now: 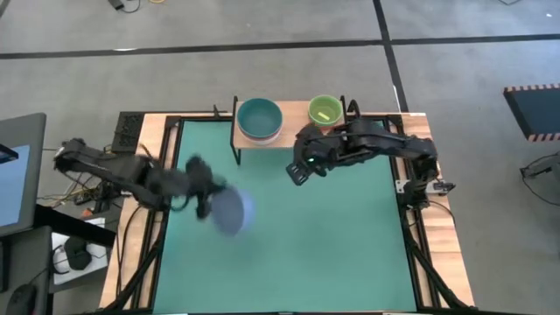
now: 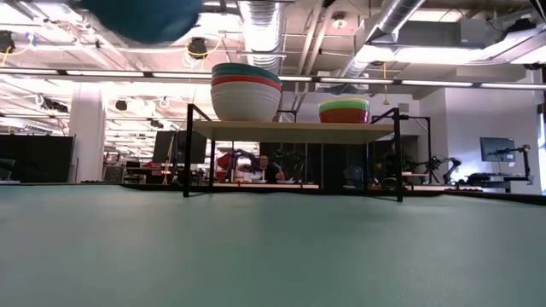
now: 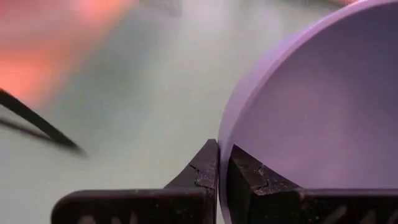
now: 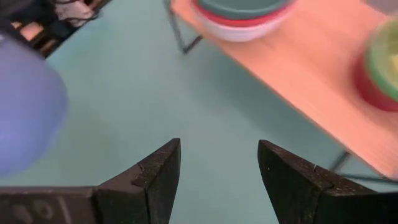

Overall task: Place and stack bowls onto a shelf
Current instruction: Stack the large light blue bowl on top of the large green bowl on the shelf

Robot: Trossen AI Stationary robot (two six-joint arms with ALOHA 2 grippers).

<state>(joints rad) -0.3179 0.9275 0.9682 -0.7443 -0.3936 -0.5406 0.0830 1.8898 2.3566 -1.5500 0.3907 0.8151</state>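
My left gripper (image 1: 210, 208) is shut on a pale blue bowl (image 1: 233, 211) over the left half of the green mat (image 1: 289, 254). The low view shows that bowl (image 2: 141, 15) high above the mat. The shelf (image 1: 297, 112) stands at the far edge and bears two stacks. A dark teal bowl (image 1: 260, 118) tops the left stack (image 2: 246, 89), and a yellow-green bowl (image 1: 325, 109) tops the right stack (image 2: 344, 111). My right gripper (image 1: 297, 173) hangs open above the mat just in front of the shelf, with nothing between its fingers (image 4: 158, 171). My left gripper pinches the pale blue bowl's rim (image 3: 219, 149), one finger (image 3: 252, 177) inside the bowl and the other (image 3: 199, 174) outside. The bowl is lifted clear of the mat and sits tilted, reaching from the fingers toward the table's right.
The mat's middle and near part lie bare. Black frame rails (image 1: 166, 175) run along the table's sides. The shelf's thin black legs (image 2: 188, 153) stand on the mat's far edge. Beyond the table the low view shows a room with desks and a person (image 2: 271, 170).
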